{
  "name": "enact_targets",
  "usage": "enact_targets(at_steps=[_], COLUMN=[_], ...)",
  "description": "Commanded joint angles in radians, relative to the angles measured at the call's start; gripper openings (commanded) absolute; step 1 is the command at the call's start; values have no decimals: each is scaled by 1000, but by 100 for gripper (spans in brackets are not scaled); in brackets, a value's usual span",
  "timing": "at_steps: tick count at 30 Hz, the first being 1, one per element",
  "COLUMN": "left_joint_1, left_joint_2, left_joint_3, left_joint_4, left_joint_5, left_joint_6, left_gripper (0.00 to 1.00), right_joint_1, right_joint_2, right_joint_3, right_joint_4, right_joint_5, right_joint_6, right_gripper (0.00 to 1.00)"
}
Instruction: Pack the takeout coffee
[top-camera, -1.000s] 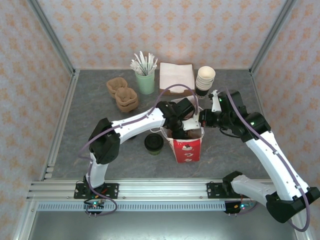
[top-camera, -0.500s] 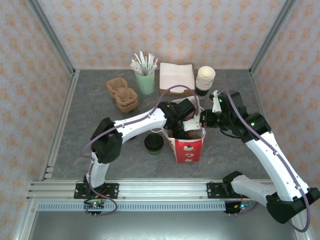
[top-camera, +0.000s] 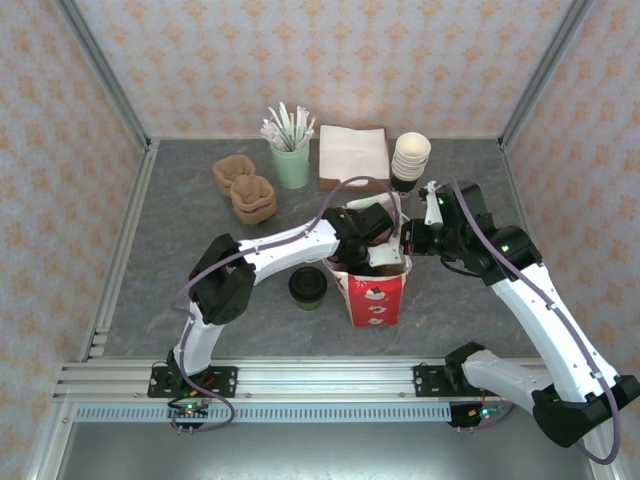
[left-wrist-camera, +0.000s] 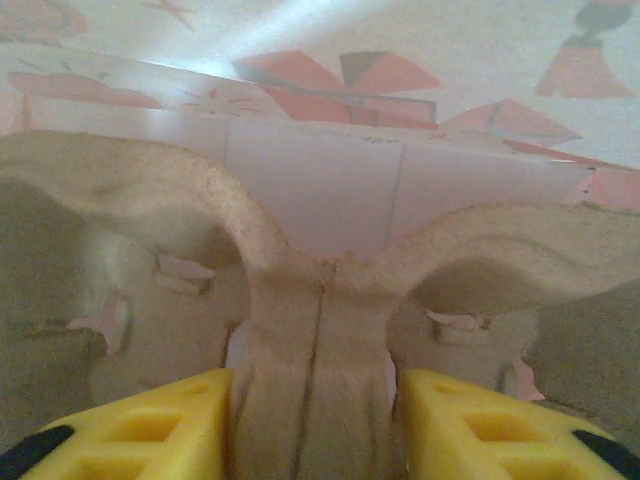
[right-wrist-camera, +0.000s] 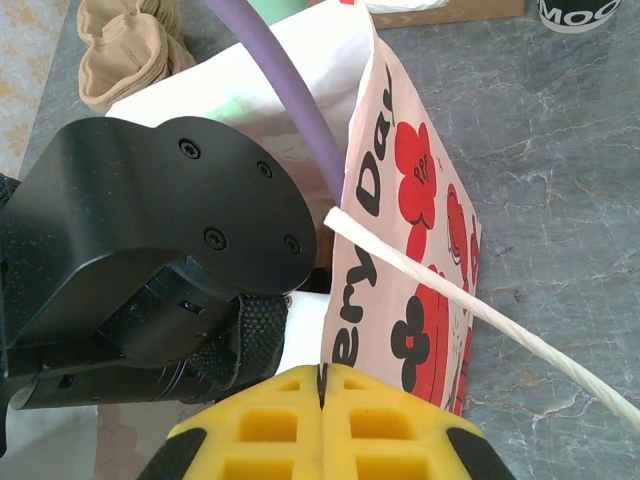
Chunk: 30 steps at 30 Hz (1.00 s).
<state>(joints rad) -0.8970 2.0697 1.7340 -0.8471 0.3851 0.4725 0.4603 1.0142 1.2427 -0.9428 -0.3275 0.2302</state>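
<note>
The takeout coffee (top-camera: 307, 287), a dark cup with a black lid, stands on the table left of the red-and-white paper bag (top-camera: 375, 295). My left gripper (left-wrist-camera: 318, 400) is down inside the bag (left-wrist-camera: 320, 180). Its yellow fingers (left-wrist-camera: 170, 425) stand open, close on either side of the centre rib of a pulp cup carrier (left-wrist-camera: 320, 300), with a thin gap showing. My right gripper (right-wrist-camera: 322, 372) is shut on the bag's rim (right-wrist-camera: 420, 230) at its right side, next to the left wrist. From above, the right gripper (top-camera: 405, 240) is at the bag's top right corner.
At the back stand a pale green cup of white sticks (top-camera: 291, 160), a pile of napkins (top-camera: 353, 152) and a stack of cups (top-camera: 410, 160). More pulp carriers (top-camera: 245, 190) lie back left. The bag's white cord handle (right-wrist-camera: 480, 310) hangs loose.
The left arm's elbow has swung slightly right and its wrist has gone down a little into the bag. The right arm, the bag and the coffee have not moved.
</note>
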Motion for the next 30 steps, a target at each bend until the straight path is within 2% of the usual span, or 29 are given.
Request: enact_targets(at_steps=[1,7,9,10,26,30], left_joint_1=[-11,-11,-10,-10,-4,-5], left_joint_2=[-1,-78,-105,-114,-168,-216], left_joint_3=[5,-13,-12,-10,166,140], left_joint_4=[27,63,65,65,-82,-66], left_joint_5=[0,-5,-4,-6,-56,-79], left_joint_6=[3,-2,-3,-4,-47,-36], left_gripper=[52,73,84,85,86,86], right_joint_1=[6,6,6,7,6,8], right_joint_2=[-11,-16,-18,-19,-51,-60], right_joint_3=[-13,-22,-27,-29,-42,-39], right_joint_4=[-21,-19,-19,-19,-35,-34], right_joint_5=[37,36,37,39,168,191], right_joint_6=[-26,-32,-34,-33,-7,1], right_gripper=[0,0,0,0,0,0])
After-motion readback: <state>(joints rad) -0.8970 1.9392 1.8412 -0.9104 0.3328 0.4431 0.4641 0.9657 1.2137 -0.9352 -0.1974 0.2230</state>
